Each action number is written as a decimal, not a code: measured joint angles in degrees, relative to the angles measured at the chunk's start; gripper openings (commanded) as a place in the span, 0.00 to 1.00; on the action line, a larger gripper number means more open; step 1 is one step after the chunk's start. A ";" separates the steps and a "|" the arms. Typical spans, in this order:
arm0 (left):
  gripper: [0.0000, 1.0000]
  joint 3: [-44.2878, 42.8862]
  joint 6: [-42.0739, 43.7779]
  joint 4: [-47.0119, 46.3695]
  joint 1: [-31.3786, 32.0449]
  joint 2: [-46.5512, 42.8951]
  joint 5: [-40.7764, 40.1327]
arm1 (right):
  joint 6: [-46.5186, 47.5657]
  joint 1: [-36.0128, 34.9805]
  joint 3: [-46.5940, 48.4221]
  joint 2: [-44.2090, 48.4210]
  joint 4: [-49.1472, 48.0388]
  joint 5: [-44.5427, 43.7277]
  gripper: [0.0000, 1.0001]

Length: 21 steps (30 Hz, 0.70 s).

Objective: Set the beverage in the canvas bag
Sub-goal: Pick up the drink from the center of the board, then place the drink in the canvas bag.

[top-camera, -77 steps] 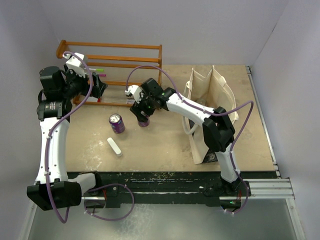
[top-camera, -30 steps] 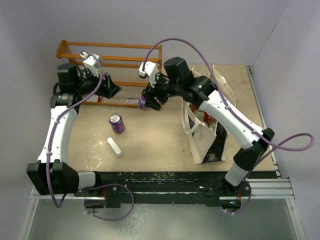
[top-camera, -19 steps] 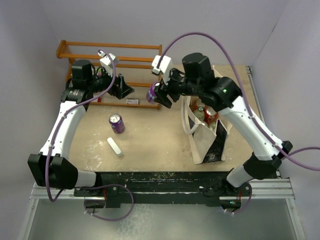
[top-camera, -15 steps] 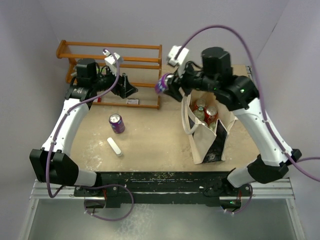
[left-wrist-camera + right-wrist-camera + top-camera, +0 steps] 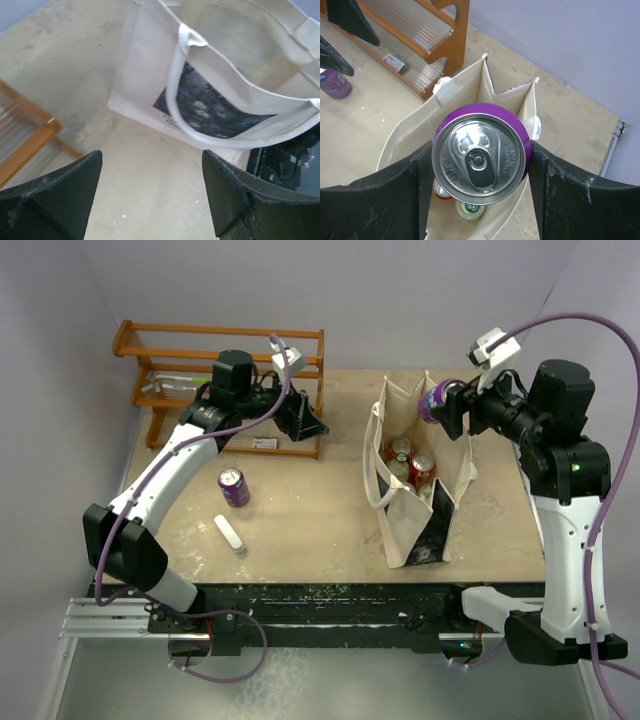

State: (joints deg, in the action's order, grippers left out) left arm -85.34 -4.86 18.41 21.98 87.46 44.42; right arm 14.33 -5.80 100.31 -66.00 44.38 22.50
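- At the far left of the table, a wooden rack (image 5: 220,360) stands against the back wall. The right wrist camera picks out a small labelled box (image 5: 395,62) lying at the rack's foot, which from above is only a pale speck.
- Just right of the rack, the left gripper (image 5: 312,420) hangs in the air with its jaws spread wide and nothing between them. Its own camera looks out between two dark fingers (image 5: 60,195) at bare tabletop and the side of the bag.
- Nearer the front, a loose purple can (image 5: 233,486) stands upright on the table. A small white bar (image 5: 229,534) lies near it toward the near edge.
- Right of centre, the canvas bag (image 5: 412,535) stands upright with its mouth open.
  - From above I see red-topped cans (image 5: 415,466) down inside it.
  - The left wrist view shows what the overhead one barely does: the dark printed picture on the bag's side and one loop handle (image 5: 175,95) arching across it.
- At the right, the right gripper (image 5: 447,408) is clamped on the held purple can (image 5: 479,152), one finger on each side.
  - From above, this can hangs over the far end of the bag's mouth, above the rim and not yet inside.
  - The wrist camera looks straight down on its lid, with the bag's opening and other can tops beneath it.
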 measured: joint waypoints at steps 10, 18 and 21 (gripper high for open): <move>0.80 -7.21 -2.60 -0.46 8.59 8.48 2.14 | 1.70 3.23 -6.67 2.95 1.40 0.98 0.00; 0.72 -9.40 -12.00 -2.54 12.79 12.07 2.19 | 5.18 3.26 -9.35 2.69 3.63 1.38 0.00; 0.68 -10.45 -15.78 -3.72 14.05 13.35 2.25 | 6.05 3.26 -10.82 2.23 3.74 1.29 0.00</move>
State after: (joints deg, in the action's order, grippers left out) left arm -95.79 -20.64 14.70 36.03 100.82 46.68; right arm 20.38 -2.55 89.49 -63.77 48.12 23.79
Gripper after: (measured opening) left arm 0.717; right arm 0.688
